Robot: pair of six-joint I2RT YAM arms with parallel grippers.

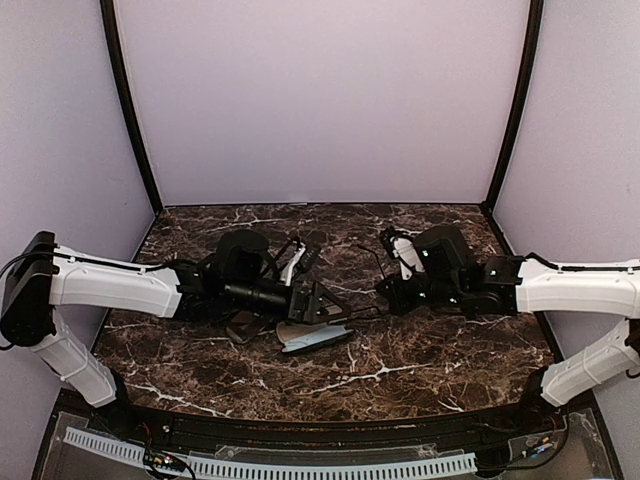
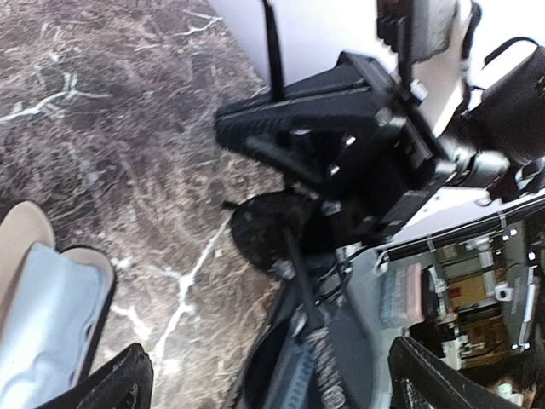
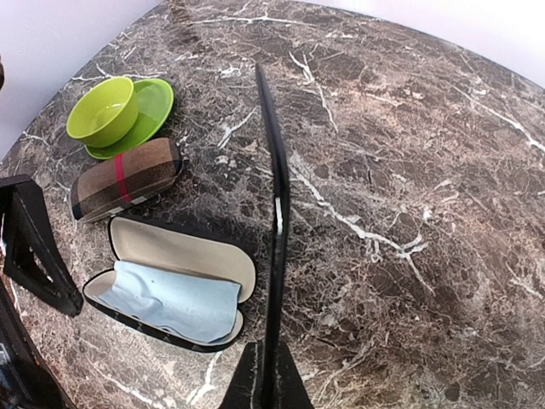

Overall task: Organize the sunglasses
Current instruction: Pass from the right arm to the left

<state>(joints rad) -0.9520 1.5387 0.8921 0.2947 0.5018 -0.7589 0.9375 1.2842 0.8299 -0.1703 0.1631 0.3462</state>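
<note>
A pair of sunglasses hangs above the table between the two grippers. Its slim black temple arm [image 3: 275,213] runs away from my right gripper [image 3: 264,379], which is shut on it. In the left wrist view a dark lens [image 2: 268,230] and the temple arm [image 2: 298,285] show just ahead of my left gripper [image 2: 277,388]. That gripper is open, its fingertips [image 2: 119,383] wide on either side and the glasses showing between them. From above, the left gripper [image 1: 322,305] and the right gripper [image 1: 390,292] face each other, joined by the thin frame [image 1: 360,312].
An open case [image 3: 183,251] holding a light blue cloth [image 3: 166,298] lies below the glasses, also the open case [image 1: 315,338]. A closed striped case [image 3: 126,177] sits beside it. A green bowl [image 3: 104,111] stands on a green plate [image 3: 157,102] further left.
</note>
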